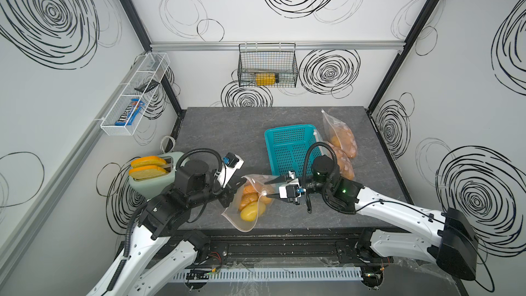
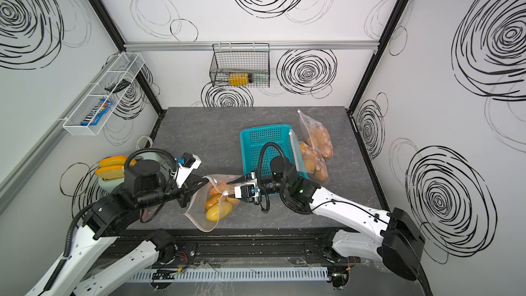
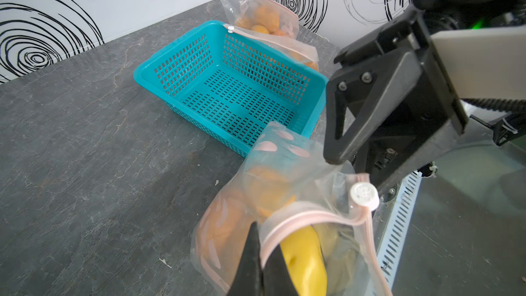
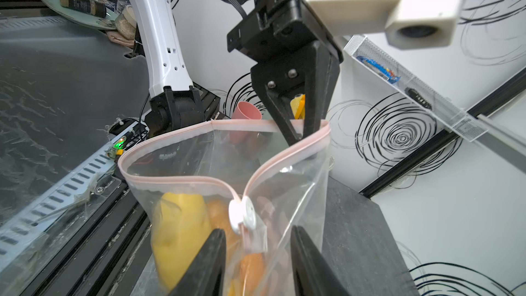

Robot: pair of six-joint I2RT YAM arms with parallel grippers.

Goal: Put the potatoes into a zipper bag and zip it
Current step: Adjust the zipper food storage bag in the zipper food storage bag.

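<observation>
Near the table front, the bag holds the potatoes. The left gripper pinches its rim, and the right gripper stands part-open astride the slider. Best to clamp it squarely, then run it straight toward the left gripper.

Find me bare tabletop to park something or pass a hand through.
Free: the rear-left table, bordered by the back wall, toaster and teal basket; also the strip behind the basket. Crowded: front centre, where left gripper and right gripper meet at the open zipper bag, and right of the basket, where two filled zipper bags lie.
</observation>
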